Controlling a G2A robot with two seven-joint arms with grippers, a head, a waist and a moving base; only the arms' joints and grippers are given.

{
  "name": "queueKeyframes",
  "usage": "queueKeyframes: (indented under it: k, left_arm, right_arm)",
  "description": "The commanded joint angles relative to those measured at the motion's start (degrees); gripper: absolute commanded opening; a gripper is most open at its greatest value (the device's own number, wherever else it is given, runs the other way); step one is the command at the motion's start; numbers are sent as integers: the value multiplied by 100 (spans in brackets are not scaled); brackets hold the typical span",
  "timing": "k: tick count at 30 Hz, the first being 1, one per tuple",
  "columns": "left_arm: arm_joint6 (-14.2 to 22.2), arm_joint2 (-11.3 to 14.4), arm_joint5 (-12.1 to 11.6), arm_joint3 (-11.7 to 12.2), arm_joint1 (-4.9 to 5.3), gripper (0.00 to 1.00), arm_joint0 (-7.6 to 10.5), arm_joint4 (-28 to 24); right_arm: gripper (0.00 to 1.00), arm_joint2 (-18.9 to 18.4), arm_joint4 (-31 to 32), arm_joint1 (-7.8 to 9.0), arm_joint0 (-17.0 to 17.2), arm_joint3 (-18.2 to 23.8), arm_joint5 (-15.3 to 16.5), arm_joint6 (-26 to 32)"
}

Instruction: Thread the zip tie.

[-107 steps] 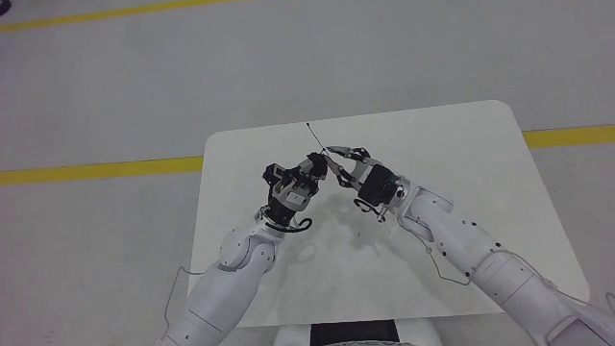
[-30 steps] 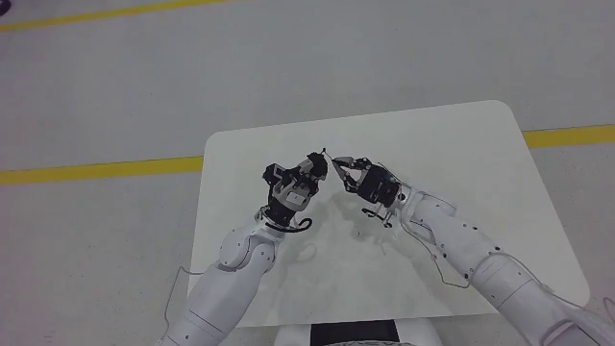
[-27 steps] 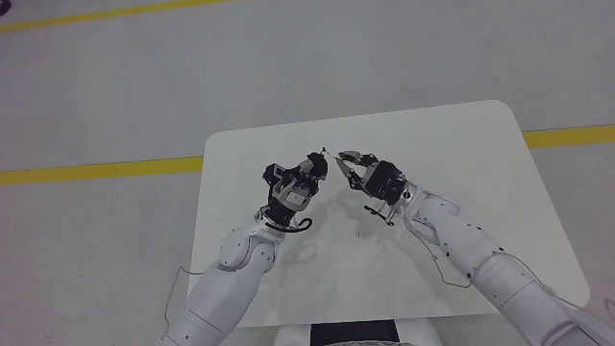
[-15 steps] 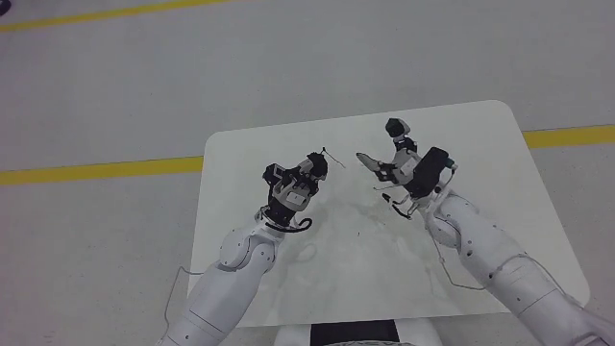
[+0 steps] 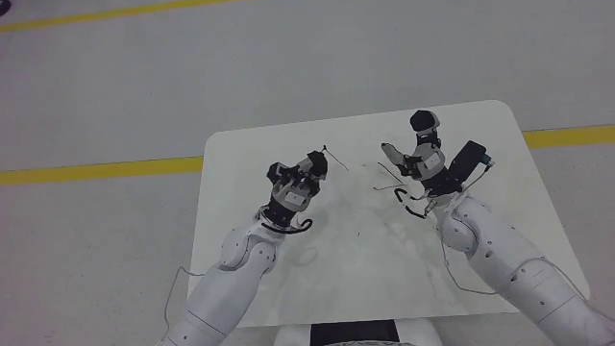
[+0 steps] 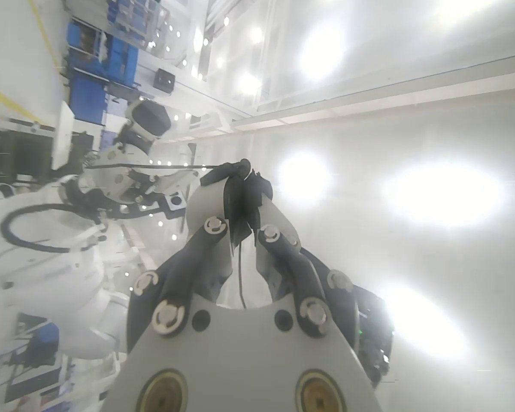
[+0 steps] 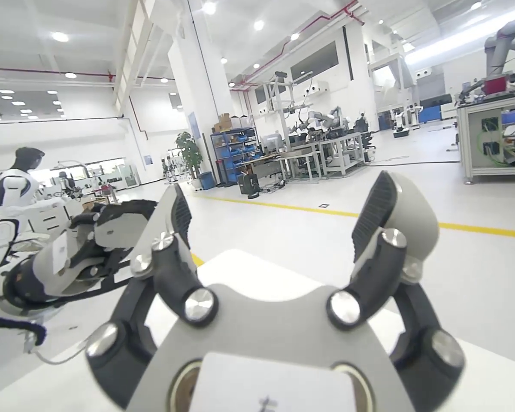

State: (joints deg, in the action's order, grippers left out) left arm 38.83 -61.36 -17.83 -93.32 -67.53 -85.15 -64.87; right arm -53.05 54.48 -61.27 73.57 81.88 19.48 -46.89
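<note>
Seen from the top, the left gripper [image 5: 315,161] is clamped on the zip tie [image 5: 333,158]. The tie's thin black tail pokes out past the fingertips toward the right gripper [image 5: 404,136], which stands apart above the white table [image 5: 500,154], jaws spread and holding nothing.

In the left wrist view, the left gripper [image 6: 241,182] pinches the zip tie [image 6: 154,167] (the strip runs straight out sideways from the tips).

In the right wrist view, the right gripper [image 7: 279,212] gapes empty, with the left gripper [image 7: 111,225] just beyond one of its fingers.

White table [image 5: 252,154] on grey floor [image 5: 288,58], yellow lines [image 5: 96,170].
</note>
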Motion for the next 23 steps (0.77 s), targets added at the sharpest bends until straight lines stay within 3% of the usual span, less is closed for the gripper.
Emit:
queueKeyframes:
  k: [1,6,10,23]
  left_arm:
    - [335,-35,36,19,-10,0,-25,-368]
    - [1150,-95,198,113,-34,0,-44,-1005]
    - [1587,-157,323,150,-56,0,-37,-1406]
    - [1587,-157,323,150,-56,0,-37,-1406]
  right_arm:
    - [100,0,-1,0,0,0,0,0]
    - [100,0,-1,0,0,0,0,0]
    - [100,0,-1,0,0,0,0,0]
    - [100,0,-1,0,0,0,0,0]
